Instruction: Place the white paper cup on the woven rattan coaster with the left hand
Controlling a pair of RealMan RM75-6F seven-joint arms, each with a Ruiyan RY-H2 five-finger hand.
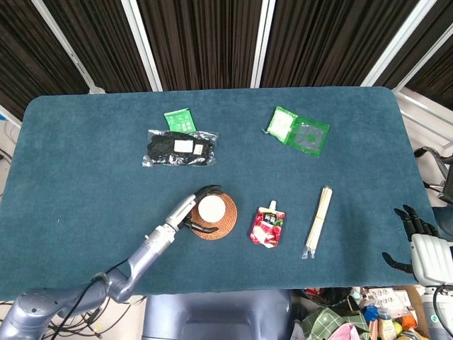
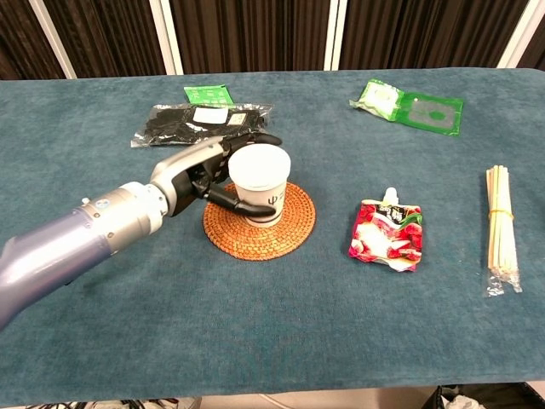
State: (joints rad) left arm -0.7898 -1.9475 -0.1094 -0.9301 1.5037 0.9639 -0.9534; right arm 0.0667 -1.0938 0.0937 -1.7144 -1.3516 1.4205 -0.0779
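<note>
Left hand (image 2: 204, 176) wraps the white paper cup (image 2: 260, 183) from its left side, cup upright on the woven rattan coaster (image 2: 259, 219), so letting go means drawing back leftward.

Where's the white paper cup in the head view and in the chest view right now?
Head view: white paper cup lower centre-left, seen from above, on the woven rattan coaster, left robot hand around it.
Chest view: cup left of centre, upright on the coaster, same robot hand gripping.
Shared landmark: red pouch, to the coaster's right.
</note>
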